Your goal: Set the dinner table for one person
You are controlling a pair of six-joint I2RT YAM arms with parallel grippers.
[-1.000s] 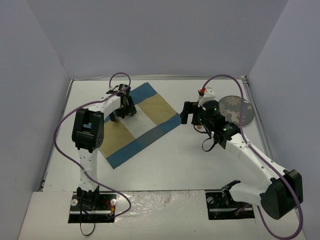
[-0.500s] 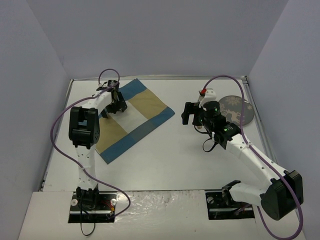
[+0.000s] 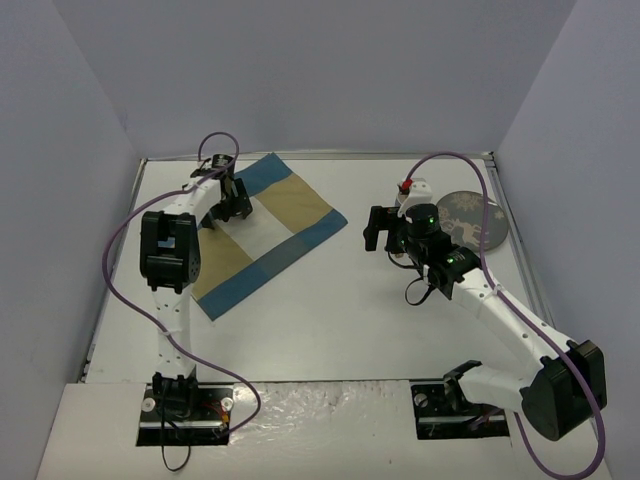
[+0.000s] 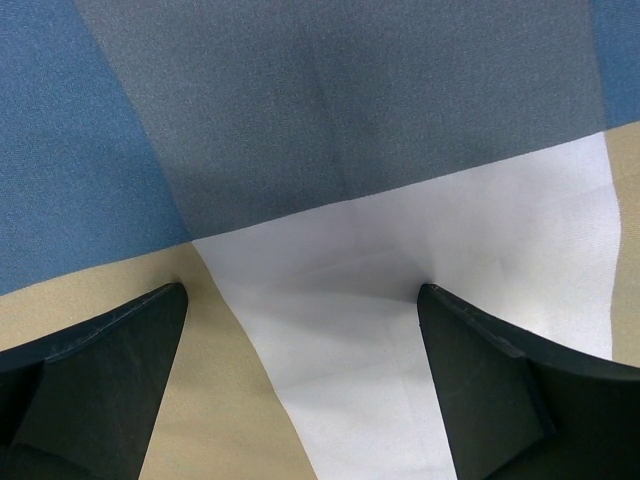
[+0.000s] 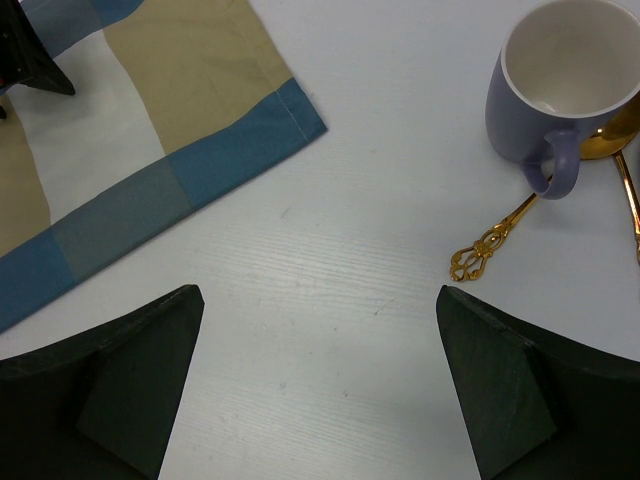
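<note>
The dinner table is a white matte top. A blue, tan and white striped placemat lies askew at its far left. My left gripper stands open over the mat's far-left part. In the left wrist view its gripper has both tips down on the cloth, spanning a white stripe. My right gripper hovers open over bare table, right of the mat's corner, with nothing between its fingers. A lavender mug and gold cutlery lie to its right.
A dark round plate with a pale pattern sits at the far right near the wall. A second gold handle runs along the right wrist view's edge. Grey walls enclose the table on three sides.
The placemat has slid to the left and slightly away, along with my left gripper resting on it. My right arm has barely moved.
</note>
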